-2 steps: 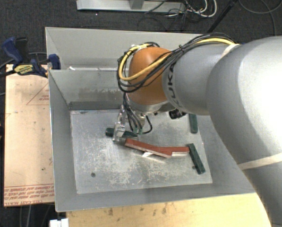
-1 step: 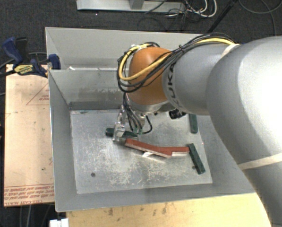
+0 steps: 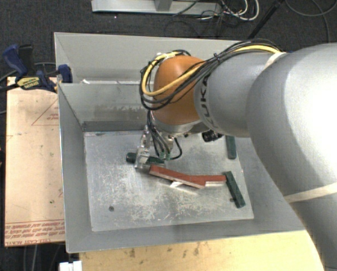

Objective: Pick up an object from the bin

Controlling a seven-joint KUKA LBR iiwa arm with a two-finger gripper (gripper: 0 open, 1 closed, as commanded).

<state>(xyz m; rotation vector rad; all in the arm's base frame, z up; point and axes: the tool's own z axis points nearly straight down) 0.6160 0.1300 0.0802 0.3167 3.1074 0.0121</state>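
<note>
Sits with gripper (image 3: 143, 161) at left tip of red-handled tool (image 3: 192, 180), opening impossible to tell; risks tool swinging loose if lifted off-centre.

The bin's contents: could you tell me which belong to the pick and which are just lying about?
Job: gripper; red-brown flat strip, its left end at the gripper.
Lying about: dark green bar at the strip's right end; dark green piece farther back.

Upper green bar (image 3: 231, 147), top behind arm (image 3: 281, 106)
</note>
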